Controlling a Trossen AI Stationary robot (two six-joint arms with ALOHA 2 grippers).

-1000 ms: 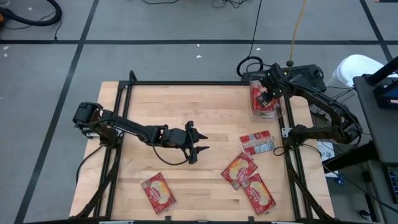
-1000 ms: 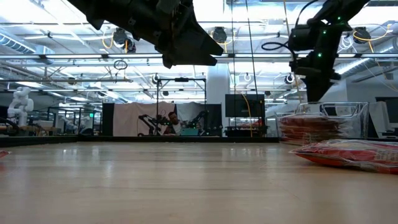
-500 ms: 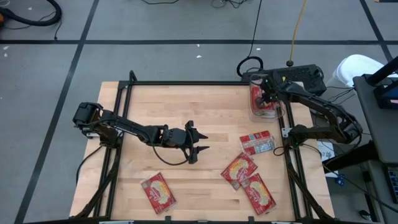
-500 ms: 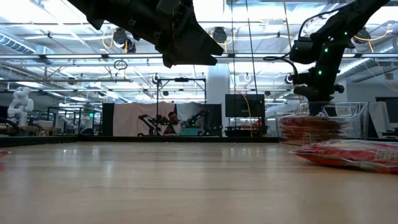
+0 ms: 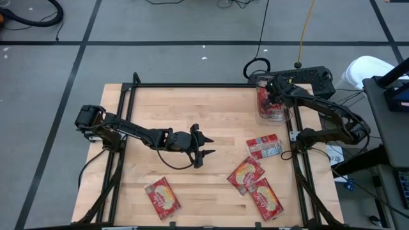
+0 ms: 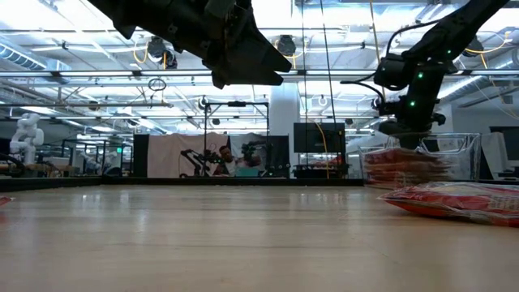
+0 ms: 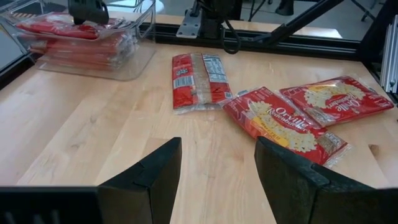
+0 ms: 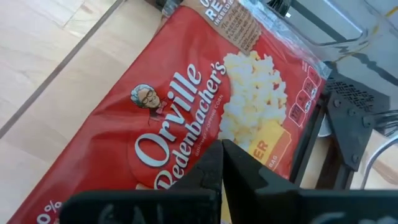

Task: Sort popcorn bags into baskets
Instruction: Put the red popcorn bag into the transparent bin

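A pale wooden tabletop (image 5: 192, 108) in a black frame stands in a large workshop hall. The right end effector (image 5: 273, 97), fingers pressed together, hangs directly over the clear tub (image 5: 271, 106), whose stacked popcorn bags (image 8: 205, 118) lie just beneath it. The left end effector (image 5: 203, 146) hovers mid-table, fingers apart; four loose bags (image 7: 200, 79) lie beyond and beside it.

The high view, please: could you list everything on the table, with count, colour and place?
Loose popcorn bags: four, red; three clustered near the right edge, one of them back up, one alone at the front left.
Basket: one, clear plastic, far right corner, holding a stack of red bags; number unclear.
Table: one, light wood, black frame.
Left gripper: open, mid-table, holding nothing.
Right gripper: shut, down over the basket's top bag.
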